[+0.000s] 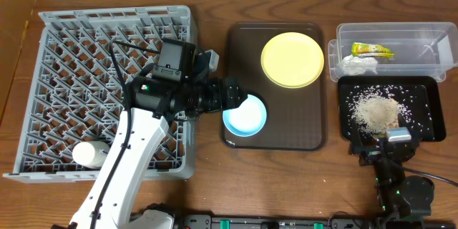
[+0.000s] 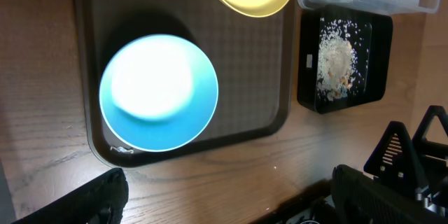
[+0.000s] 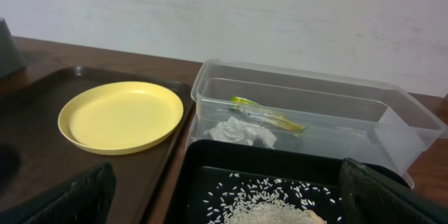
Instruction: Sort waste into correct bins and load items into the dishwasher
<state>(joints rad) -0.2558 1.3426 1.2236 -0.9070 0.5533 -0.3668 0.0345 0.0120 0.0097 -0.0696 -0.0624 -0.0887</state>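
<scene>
Pose: left arm reaches across the grey rack (image 1: 71, 57); the left gripper (image 2: 224, 185) hangs above the light-blue bowl (image 2: 158, 92) on the brown tray (image 1: 300, 122), fingers spread wide, holding nothing. By the black tray (image 3: 203, 161) the right gripper (image 3: 224, 199) sits likewise spread and empty. Count: one plate (image 1: 292, 59), one bowl, one cup (image 1: 90, 153) in rack; one wrapper (image 3: 269, 117), one tissue (image 3: 241, 133) in clear tub (image 3: 406, 122).

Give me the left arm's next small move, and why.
Probably lower the left gripper onto the rim of the light-blue bowl and close on it. Its jaws are open and empty, and it hovers almost directly over the bowl, which sits on the brown tray and is not yet in the dish rack.
</scene>
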